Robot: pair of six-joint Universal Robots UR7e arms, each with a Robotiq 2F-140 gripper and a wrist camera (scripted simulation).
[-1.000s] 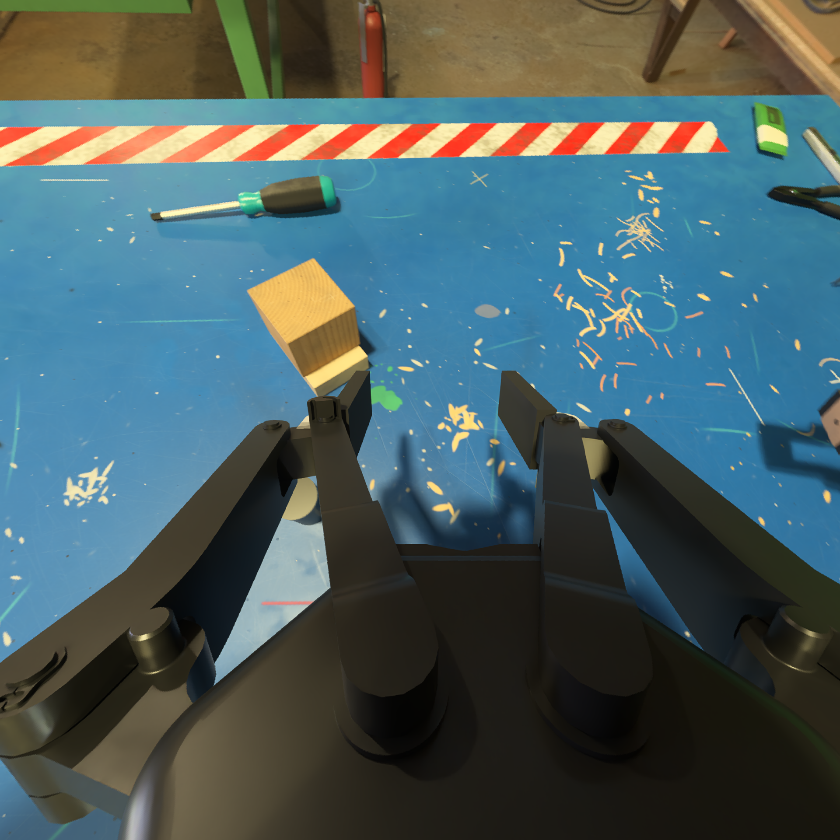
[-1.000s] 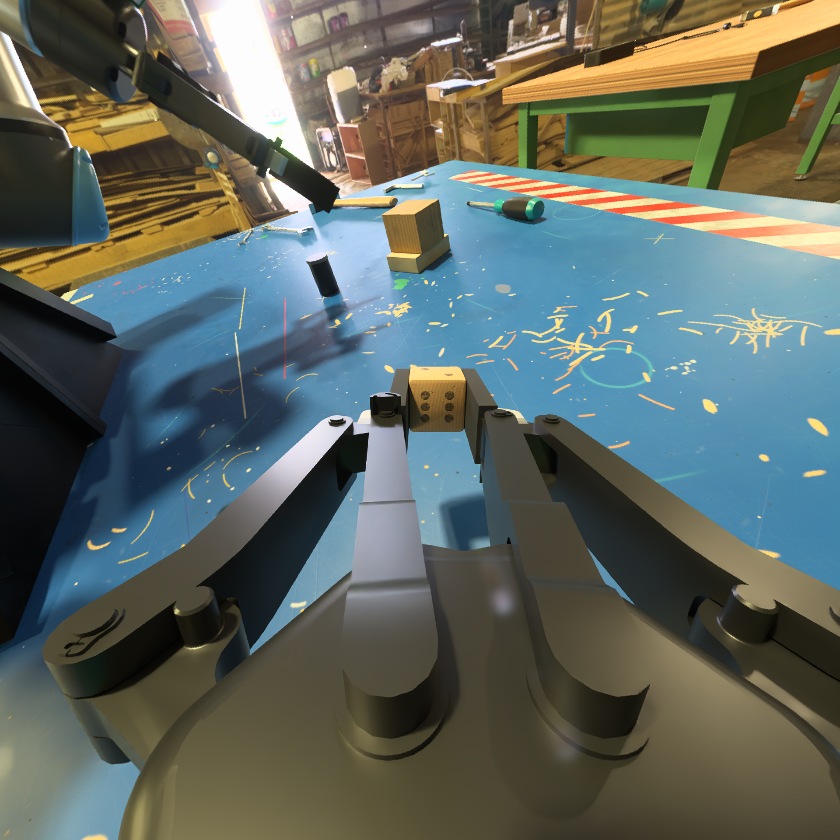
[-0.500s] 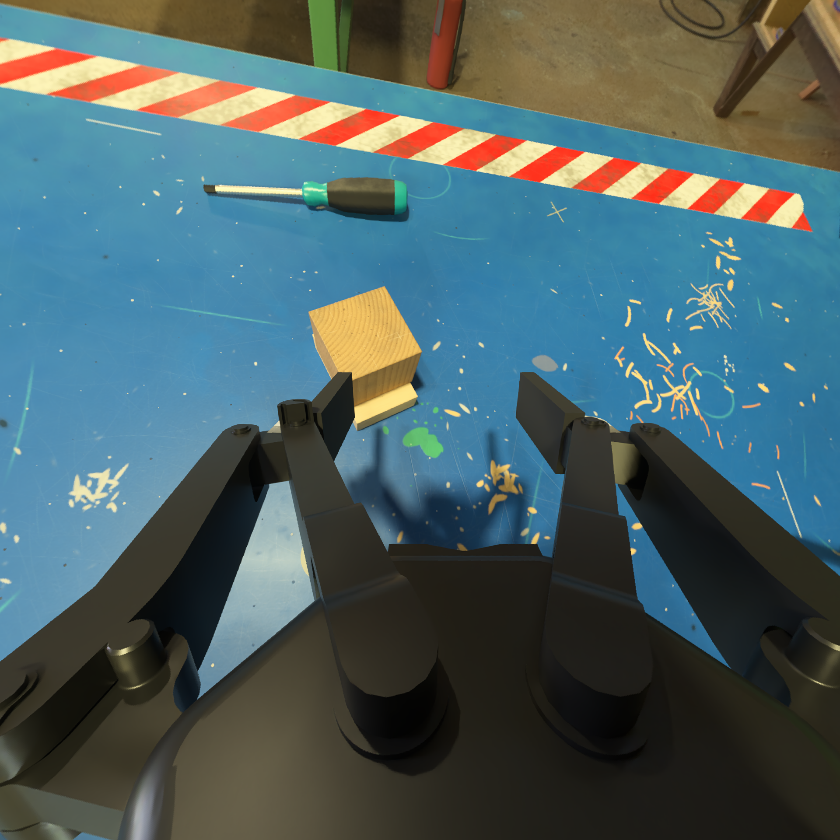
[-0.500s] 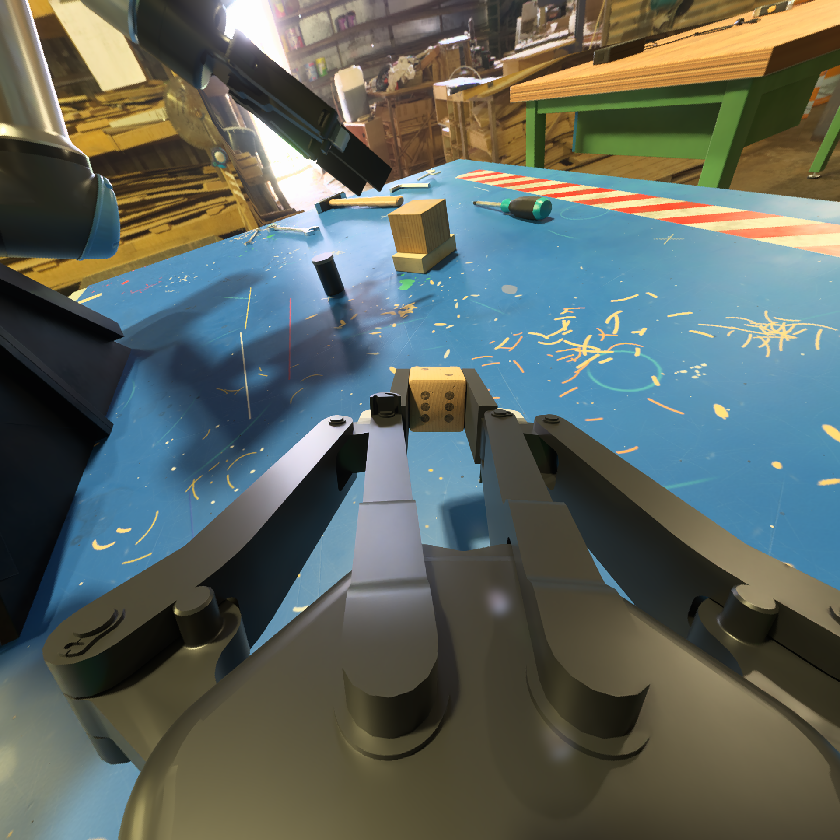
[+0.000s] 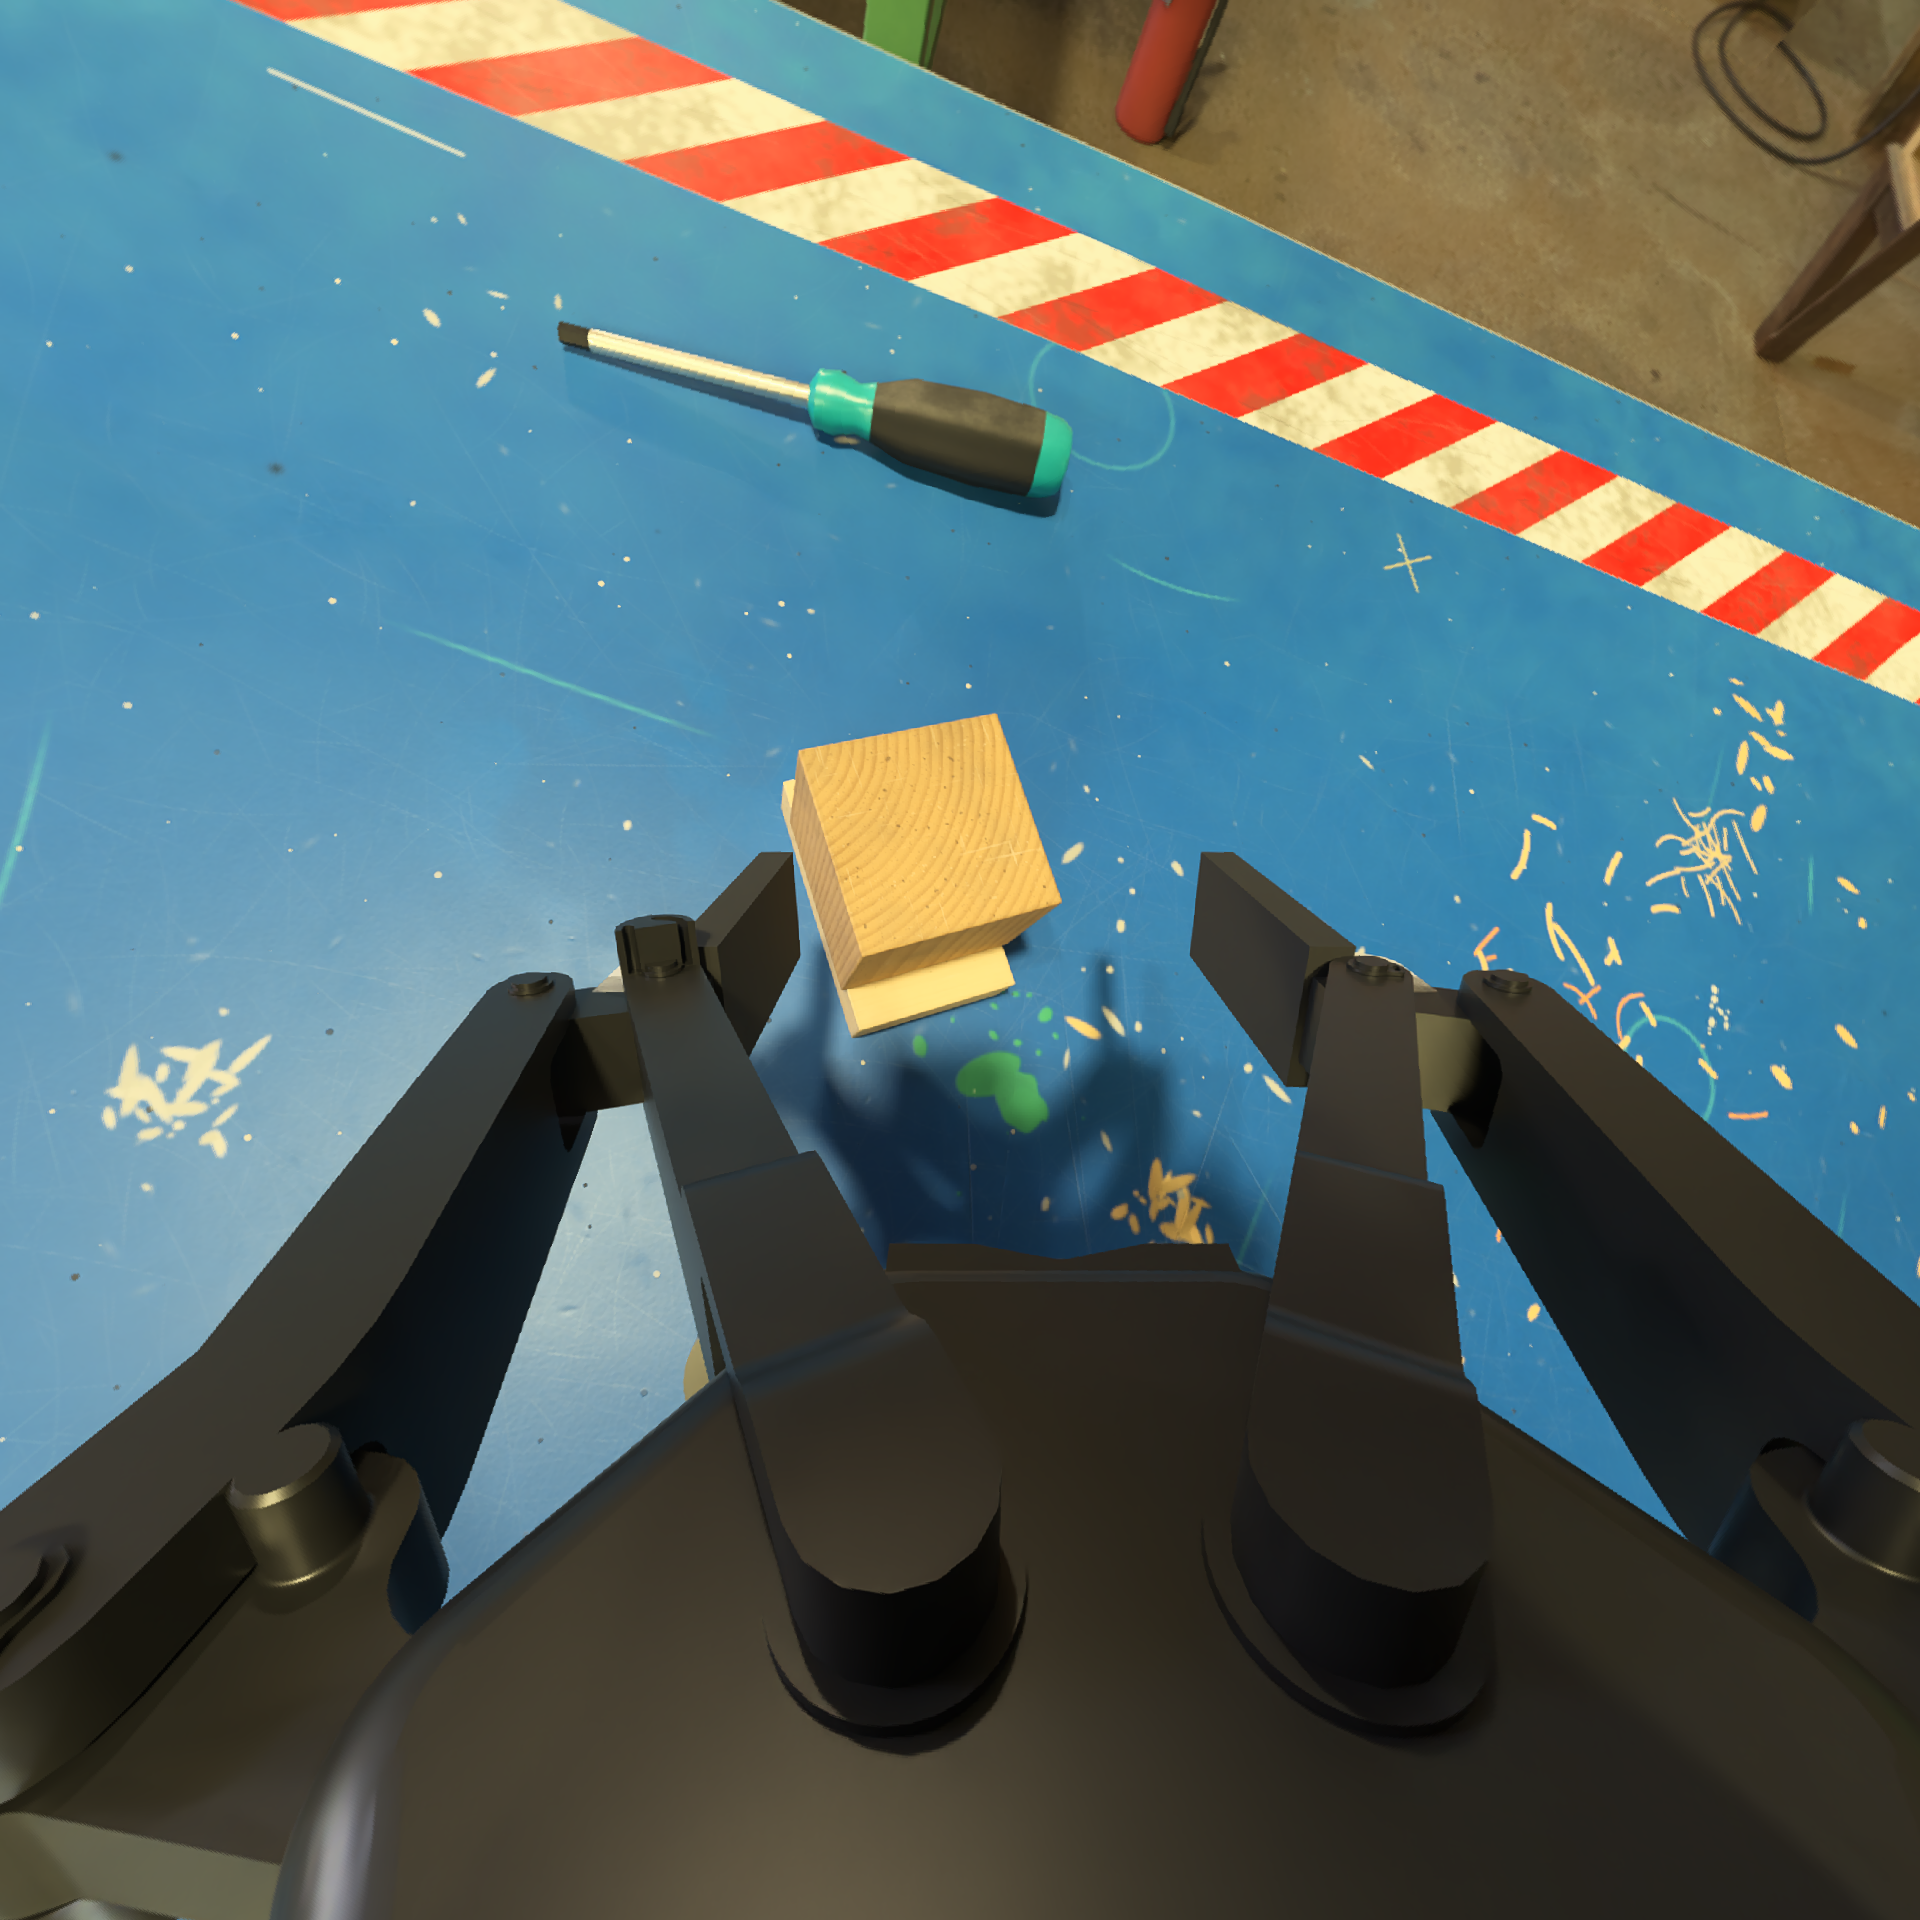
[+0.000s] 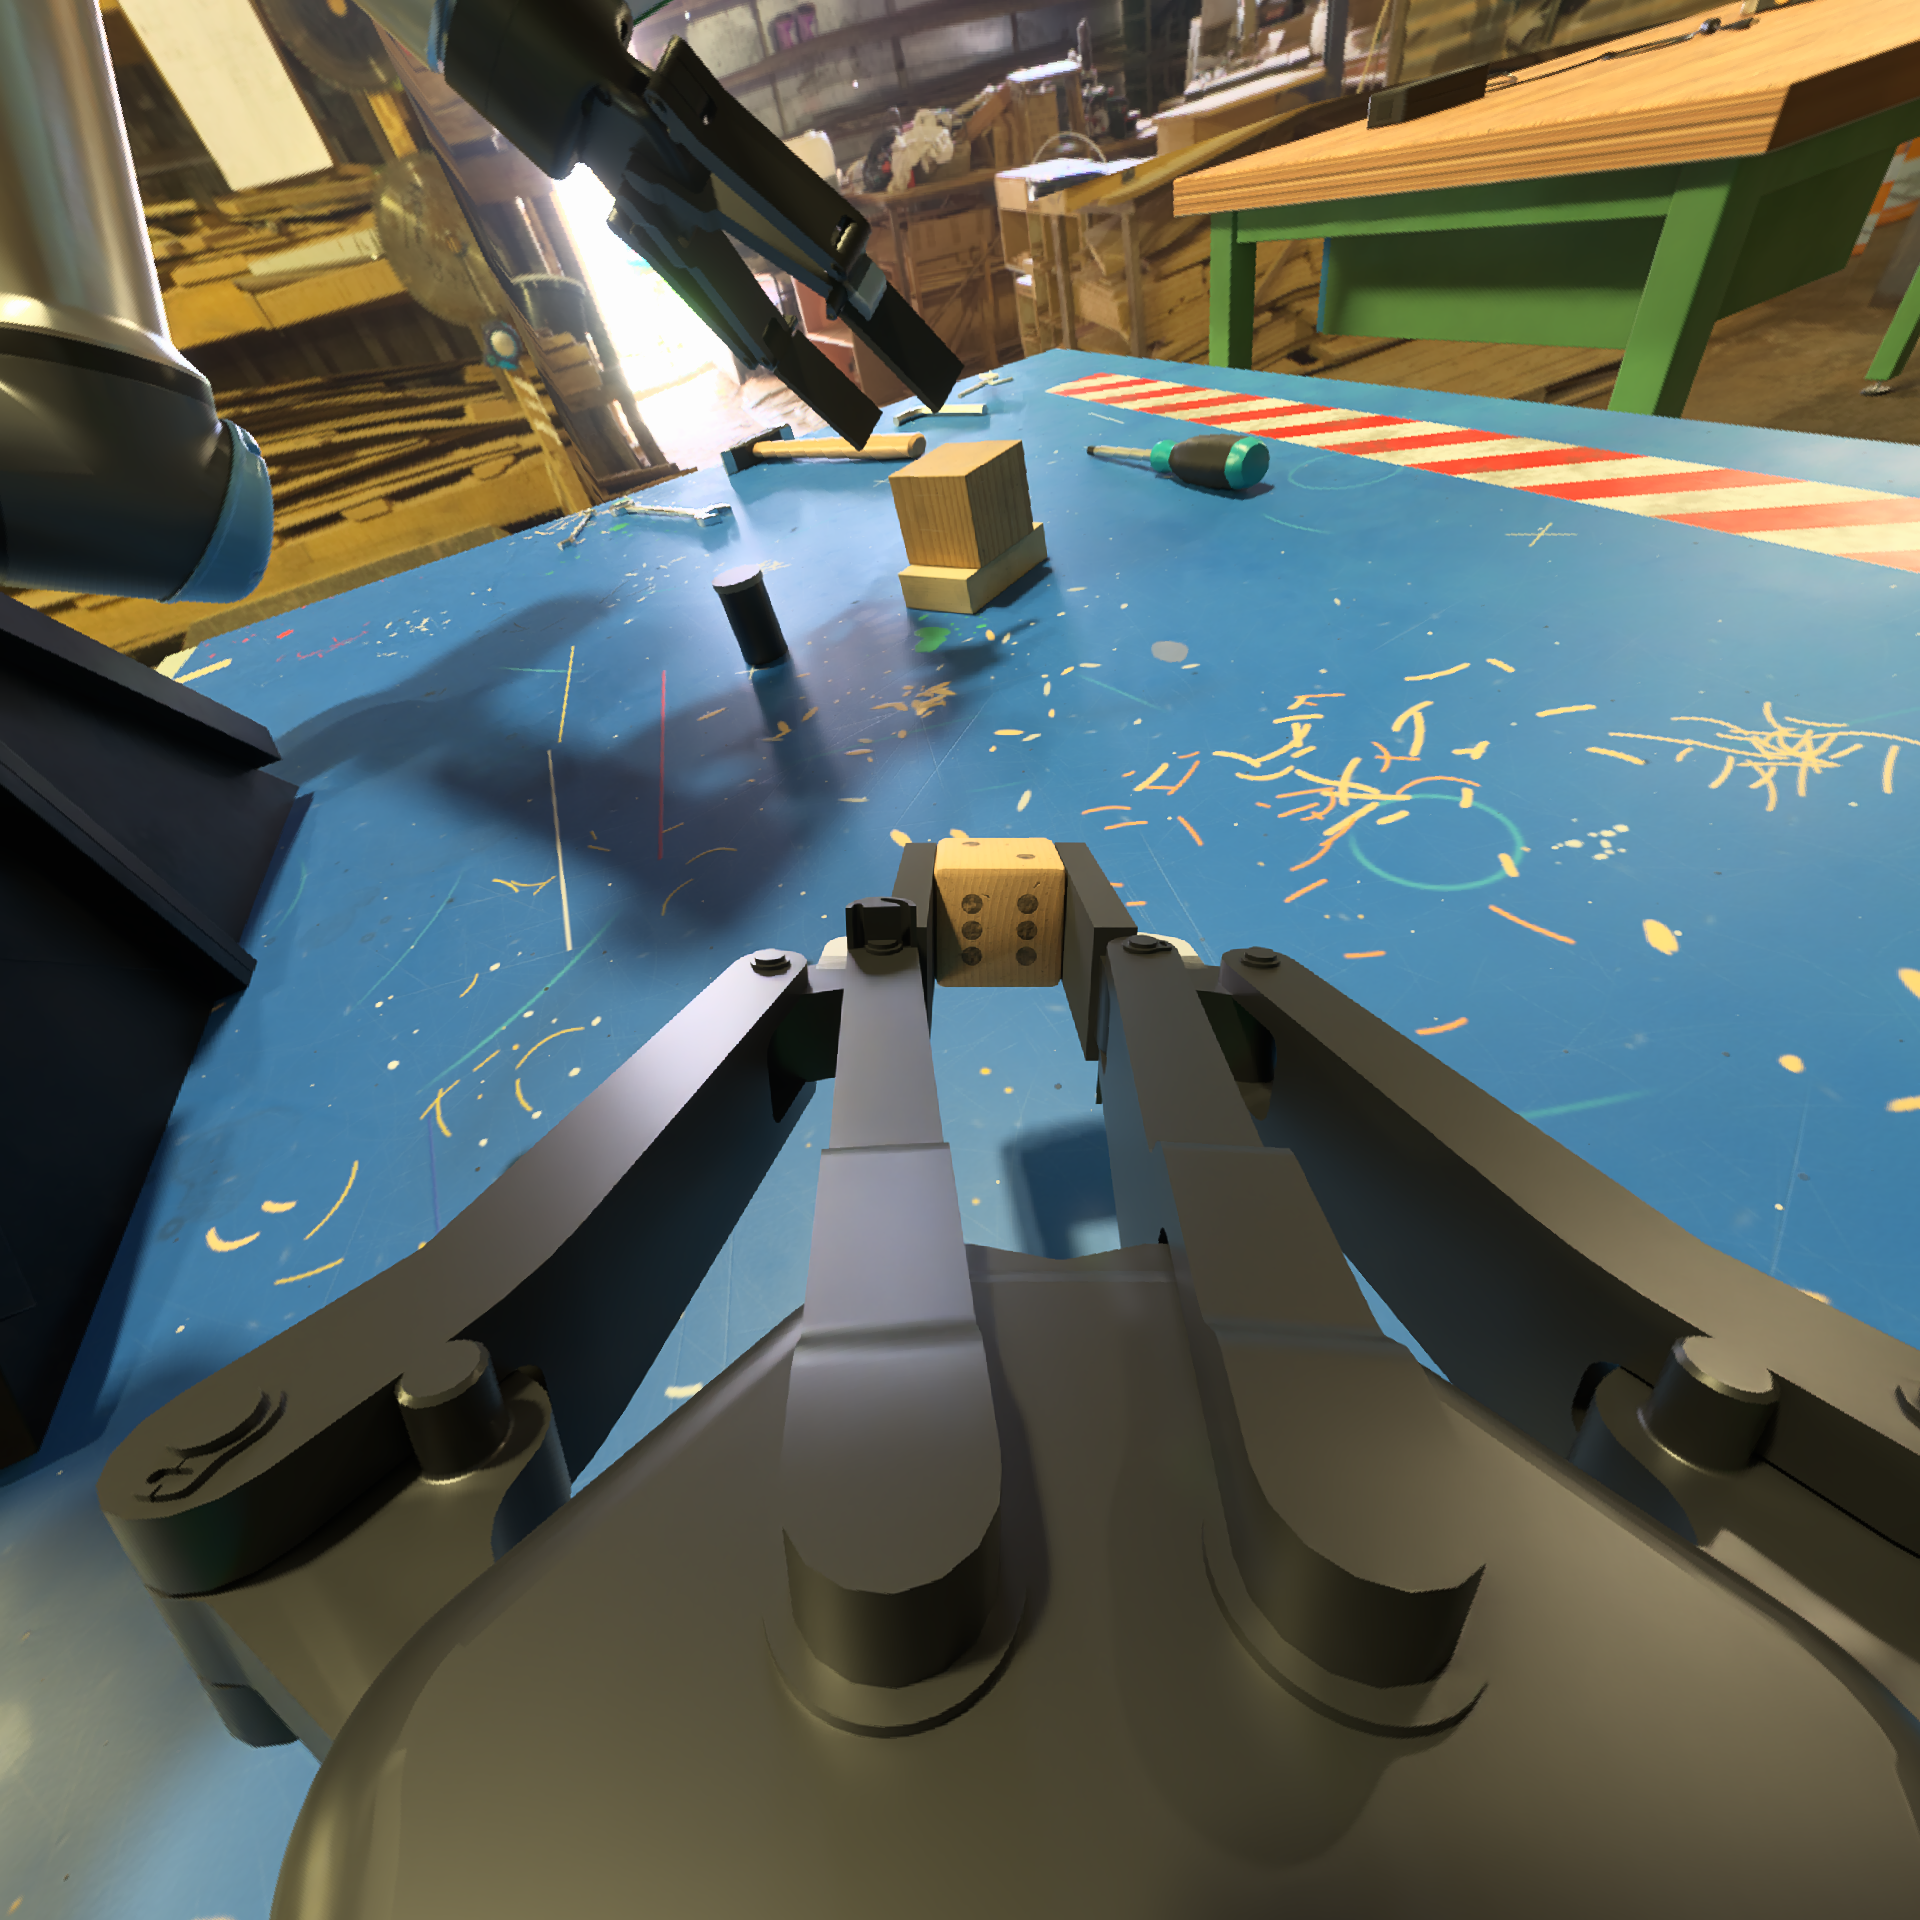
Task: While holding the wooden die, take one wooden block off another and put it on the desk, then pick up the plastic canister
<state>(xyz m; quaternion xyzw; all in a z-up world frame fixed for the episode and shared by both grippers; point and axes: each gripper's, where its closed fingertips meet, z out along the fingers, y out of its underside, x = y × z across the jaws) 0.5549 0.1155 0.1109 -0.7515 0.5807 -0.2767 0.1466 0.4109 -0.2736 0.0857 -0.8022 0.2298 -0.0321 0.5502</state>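
Approach to the stacked blocks, die in hand

Going left to right: our left pincer (image 5: 995,904) hangs wide open and empty, the tan cube-shaped wooden block (image 5: 920,840) atop the pale flat wooden slab (image 5: 928,994) just ahead between its fingertips; we judge it must descend and close, though height is unclear. The black cylindrical plastic canister (image 6: 750,618) waits. Our right pincer (image 6: 1000,906) clamps the small wooden die (image 6: 997,912).

Doorway glare, sharp shadows, wide-angle stretch

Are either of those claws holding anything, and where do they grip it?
The right gripper pinches the die by two opposite side faces. The left gripper is open and holds nothing.
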